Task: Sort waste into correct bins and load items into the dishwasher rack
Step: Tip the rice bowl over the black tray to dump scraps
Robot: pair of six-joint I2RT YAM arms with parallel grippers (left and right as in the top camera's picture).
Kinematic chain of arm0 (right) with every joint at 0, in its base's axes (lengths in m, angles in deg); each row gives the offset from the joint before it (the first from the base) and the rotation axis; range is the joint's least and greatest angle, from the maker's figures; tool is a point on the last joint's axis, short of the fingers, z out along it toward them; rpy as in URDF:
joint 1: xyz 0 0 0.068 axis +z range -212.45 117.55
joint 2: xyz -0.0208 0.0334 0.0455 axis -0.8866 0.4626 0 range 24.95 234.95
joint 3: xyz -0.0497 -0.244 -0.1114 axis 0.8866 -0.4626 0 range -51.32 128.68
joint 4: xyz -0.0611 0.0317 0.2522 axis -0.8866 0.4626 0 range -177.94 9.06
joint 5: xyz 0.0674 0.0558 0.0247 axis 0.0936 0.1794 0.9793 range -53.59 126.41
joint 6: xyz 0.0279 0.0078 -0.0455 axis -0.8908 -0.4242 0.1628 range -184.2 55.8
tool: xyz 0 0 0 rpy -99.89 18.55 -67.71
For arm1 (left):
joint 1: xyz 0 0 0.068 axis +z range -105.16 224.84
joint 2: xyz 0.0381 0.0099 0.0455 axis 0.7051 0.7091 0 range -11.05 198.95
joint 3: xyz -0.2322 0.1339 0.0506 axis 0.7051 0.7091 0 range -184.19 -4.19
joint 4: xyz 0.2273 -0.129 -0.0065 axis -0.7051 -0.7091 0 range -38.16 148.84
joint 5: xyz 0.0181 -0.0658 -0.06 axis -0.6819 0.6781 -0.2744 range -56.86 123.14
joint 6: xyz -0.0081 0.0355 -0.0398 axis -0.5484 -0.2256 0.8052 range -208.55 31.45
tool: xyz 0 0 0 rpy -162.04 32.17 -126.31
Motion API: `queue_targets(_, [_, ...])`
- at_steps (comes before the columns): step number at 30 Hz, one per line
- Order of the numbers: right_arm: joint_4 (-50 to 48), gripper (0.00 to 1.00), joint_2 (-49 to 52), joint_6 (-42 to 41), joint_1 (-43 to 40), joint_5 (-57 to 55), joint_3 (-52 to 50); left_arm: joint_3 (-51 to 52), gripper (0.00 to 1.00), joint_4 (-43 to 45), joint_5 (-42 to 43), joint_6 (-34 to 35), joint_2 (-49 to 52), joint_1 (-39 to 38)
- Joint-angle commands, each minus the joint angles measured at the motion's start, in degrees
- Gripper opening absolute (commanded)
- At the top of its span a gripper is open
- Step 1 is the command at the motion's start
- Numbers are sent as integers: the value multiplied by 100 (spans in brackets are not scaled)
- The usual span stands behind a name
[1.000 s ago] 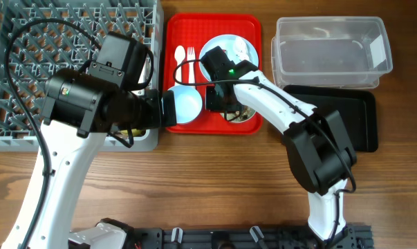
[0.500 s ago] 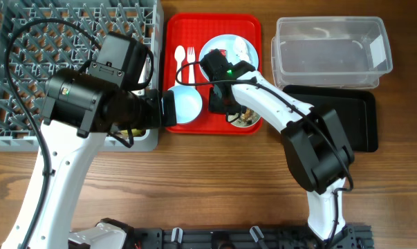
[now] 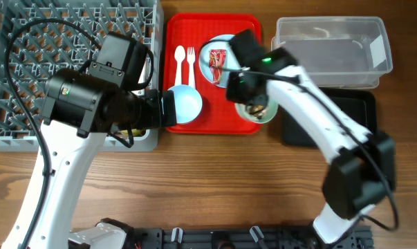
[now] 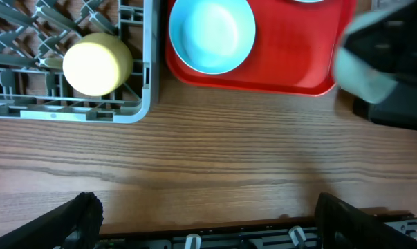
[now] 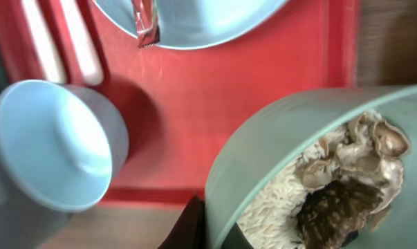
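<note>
The mint green bowl [image 5: 277,145] is at the right near corner of the red serving tray [image 3: 194,28], mouth up, with white rice [image 5: 270,207] and brown scraps [image 5: 336,207] heaped inside; whether it is clear of the tray floor I cannot tell. The right claw [image 5: 209,232] pinches its rim, one finger inside and one outside the wall.

At the tray's far right lies the pale blue plate [image 3: 207,52]. The red wrapper [image 3: 216,64] rests on it, its long axis running from the tray's far edge toward its near edge. Left of the plate the white fork [image 3: 179,61] and spoon [image 3: 191,59] lie side by side and parallel, heads toward the tray's far edge, handles toward the near one. The pale blue bowl [image 3: 184,104] stands upright in the tray's left near corner.

The left claw [image 4: 207,207] hangs spread wide above where the rack meets the tray's left edge, holding nothing. The yellow cup [image 4: 96,63] sits in the grey rack [image 4: 70,114], in the corner nearest the tray
</note>
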Motion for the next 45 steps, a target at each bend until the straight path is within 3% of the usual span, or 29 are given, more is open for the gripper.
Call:
queue_targets(1, [251, 4, -461, 437, -605, 973, -37, 4, 100, 15, -55, 79, -72, -9])
queue_targets(11, [925, 4, -535, 2634, -2708, 3377, -179, 4, 100, 15, -55, 79, -72, -9])
queue_targets(16, [863, 4, -518, 3488, -3781, 4249, -791, 4, 100, 15, -55, 79, -72, -9])
queue_targets(21, [420, 4, -428, 4144, -4391, 4640, -1727, 4, 100, 15, -55, 79, -72, -9])
queue_targets(29, [-304, 4, -407, 5991, -5012, 7147, -2680, 4, 100, 15, -55, 79, -74, -9])
queue_targets(45, [-282, 4, -407, 5525, -5639, 7532, -2680, 4, 100, 15, -55, 79, -74, -9])
